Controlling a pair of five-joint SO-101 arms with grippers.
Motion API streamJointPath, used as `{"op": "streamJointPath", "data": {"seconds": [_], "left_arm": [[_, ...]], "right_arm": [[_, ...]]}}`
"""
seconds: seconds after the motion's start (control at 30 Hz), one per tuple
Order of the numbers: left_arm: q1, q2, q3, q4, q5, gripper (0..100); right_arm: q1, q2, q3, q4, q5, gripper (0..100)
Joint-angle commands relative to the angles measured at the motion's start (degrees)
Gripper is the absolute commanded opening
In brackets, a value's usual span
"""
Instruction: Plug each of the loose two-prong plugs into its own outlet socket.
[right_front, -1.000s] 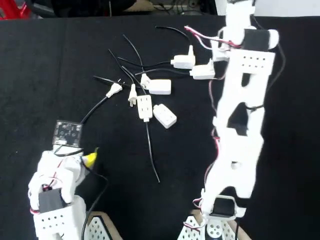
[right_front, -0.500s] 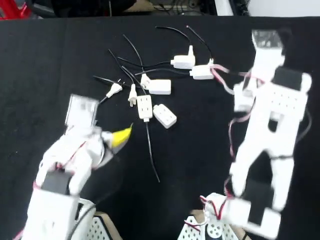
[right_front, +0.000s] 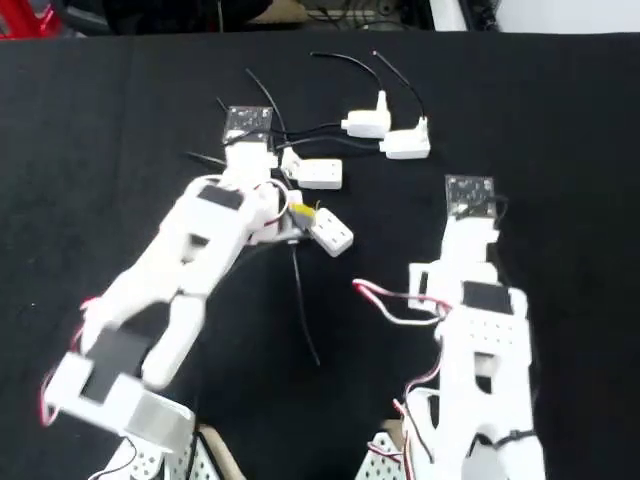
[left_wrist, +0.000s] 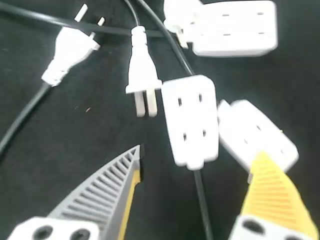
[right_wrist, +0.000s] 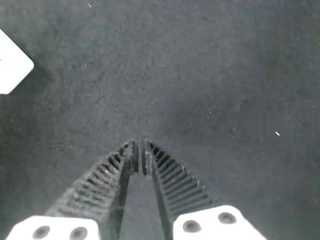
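Left wrist view showed my left gripper (left_wrist: 199, 156) spread astride the outlet block (left_wrist: 192, 120); I judged it needed centring on the two-prong plug (left_wrist: 142, 82) beside it.

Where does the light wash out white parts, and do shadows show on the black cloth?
High view: the left arm is washed out against the black cloth, with no clear shadows on it. Left wrist view: even light, the slots of the outlet socket are readable. Right wrist view: a white corner is flat white.
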Motion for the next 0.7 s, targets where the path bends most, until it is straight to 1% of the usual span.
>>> {"op": "streamJointPath", "data": {"seconds": [0.0,0.1,0.27,0.57,0.67], "left_arm": [[0.31,10.2,-12.97,-0.79,6.86,34],[-0.75,14.24,-16.84,-0.79,9.93,33],[-2.24,18.11,-19.65,-0.97,9.85,27],[-2.07,20.84,-20.26,-0.18,9.85,26],[-1.98,20.84,-20.88,3.78,9.85,26]], "right_arm": [[-0.97,-1.8,1.8,-3.87,-0.62,1.2],[-1.14,-1.8,1.8,-4.13,-0.62,1.2],[-1.14,-1.89,1.89,-4.13,-0.26,1.2],[-1.14,-1.89,1.89,-4.22,-0.18,1.3],[-1.14,-1.89,1.89,-4.22,-0.18,1.3]]}}
